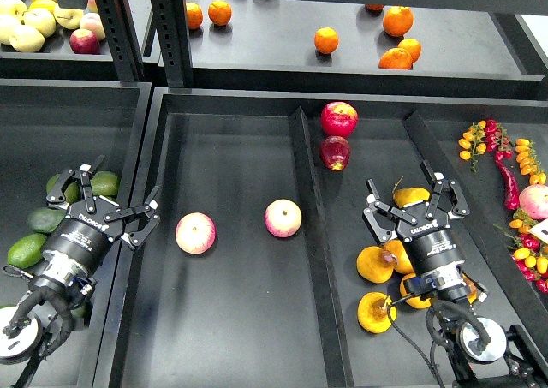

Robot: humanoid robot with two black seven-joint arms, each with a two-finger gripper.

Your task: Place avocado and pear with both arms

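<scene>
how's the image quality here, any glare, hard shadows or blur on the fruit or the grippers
Head view: sharp overall, no motion blur; small highlights on the two red apples and faint sheen on the black tray floor; soft shadows beside the pink-yellow apples; the left gripper and right gripper are dark against dark trays, so contrast is low; the pear is partly hidden.

You are given one view only, from the robot's head, looking forward and steeply down onto the black display bins at close range. Your left arm enters from the lower left edge and your right arm from the lower right. The upper shelf of oranges lies farthest away, along the top.
</scene>
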